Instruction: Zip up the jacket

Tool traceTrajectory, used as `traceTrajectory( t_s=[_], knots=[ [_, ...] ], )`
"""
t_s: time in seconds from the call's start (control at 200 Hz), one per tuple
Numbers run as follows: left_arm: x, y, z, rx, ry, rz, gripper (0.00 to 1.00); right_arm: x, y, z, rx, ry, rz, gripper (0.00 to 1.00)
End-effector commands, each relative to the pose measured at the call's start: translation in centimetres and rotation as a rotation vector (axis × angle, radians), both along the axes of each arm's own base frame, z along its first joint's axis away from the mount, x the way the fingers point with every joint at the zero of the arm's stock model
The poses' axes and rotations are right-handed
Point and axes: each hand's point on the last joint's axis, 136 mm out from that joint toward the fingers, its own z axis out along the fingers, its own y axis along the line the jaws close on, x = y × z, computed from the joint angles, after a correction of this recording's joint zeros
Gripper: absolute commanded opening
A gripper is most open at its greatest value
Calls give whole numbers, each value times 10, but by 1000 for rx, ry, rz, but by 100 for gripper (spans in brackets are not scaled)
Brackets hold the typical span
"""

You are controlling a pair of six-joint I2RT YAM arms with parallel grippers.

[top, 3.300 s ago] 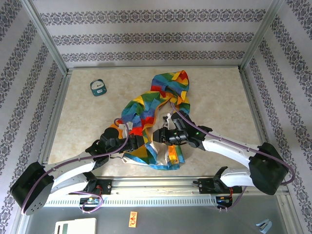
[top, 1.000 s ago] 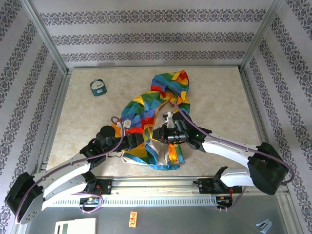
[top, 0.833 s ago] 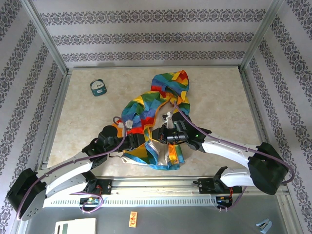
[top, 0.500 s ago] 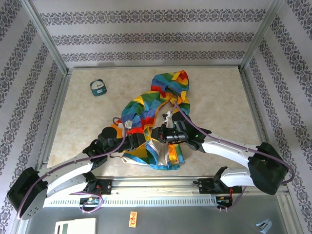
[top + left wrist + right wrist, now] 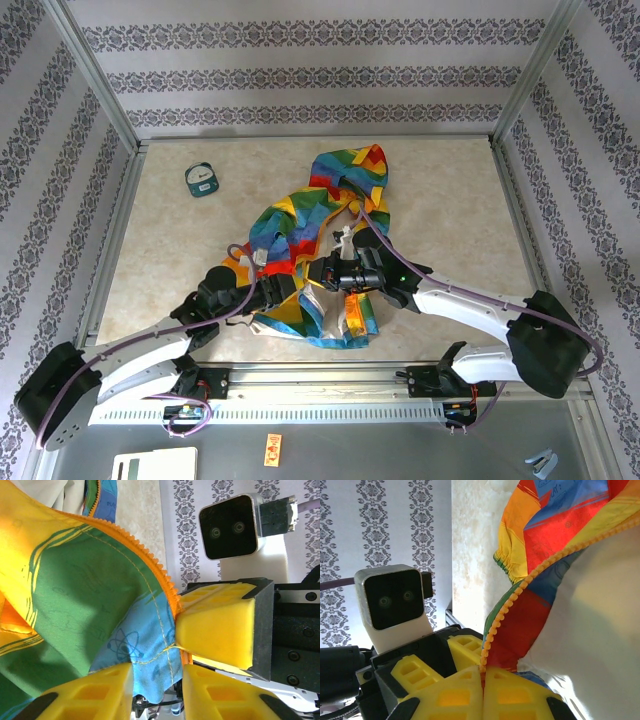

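From above, the jacket lies crumpled on the table. A small teal gadget sits well apart from the jacket, off its far left side. The left gripper and the right gripper meet at the jacket's near end.

In the left wrist view, the left gripper's yellow fingers are a little apart, with a blue corner of the jacket between them. I cannot tell if they squeeze it. The orange zipper edge runs along that corner.

In the right wrist view, the right gripper's fingers are pressed together, pinching the zipper edge.

I think the step is lining up the zipper ends. Hold both ends tight and flat, and move slowly so no cloth gets caught.
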Motion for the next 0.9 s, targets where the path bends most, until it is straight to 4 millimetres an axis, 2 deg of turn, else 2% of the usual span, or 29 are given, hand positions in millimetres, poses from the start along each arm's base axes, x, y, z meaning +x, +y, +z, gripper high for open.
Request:
traceTrajectory(
  t_s=[0.0, 0.1, 0.295, 0.355, 0.465, 0.52, 0.58, 0.66, 0.784, 0.894],
  knots=[
    [2, -2, 19, -85, -58, 8, 24, -2, 5, 1, 24, 0, 7, 0],
    [2, -1, 18, -90, -63, 18, 19, -3, 4, -1, 21, 2, 9, 0],
    [3, 1, 19, -97, -72, 26, 0, -5, 1, -5, -1, 1, 10, 0],
    [3, 1, 18, -93, -70, 26, 0, -4, 0, -6, -10, -4, 7, 0],
    [3, 2, 16, -82, -67, 19, 0, -3, -8, -1, -25, -52, 36, 28],
    [3, 3, 16, -79, -69, 19, 0, 1, -21, 0, -52, -79, 35, 40],
    [2, 3, 18, -72, -79, 18, 0, 4, -42, -2, -99, -100, 11, 47],
    [1, 3, 19, -49, -92, 4, 0, 3, -76, -13, -224, -90, -37, 49],
    [-4, 6, 15, -2, -92, -13, 0, -13, -120, -33, -470, -124, -29, 53],
    [-6, 11, 5, 53, -80, -5, 0, -29, -147, -57, -608, -103, -20, 56]
  ],
)
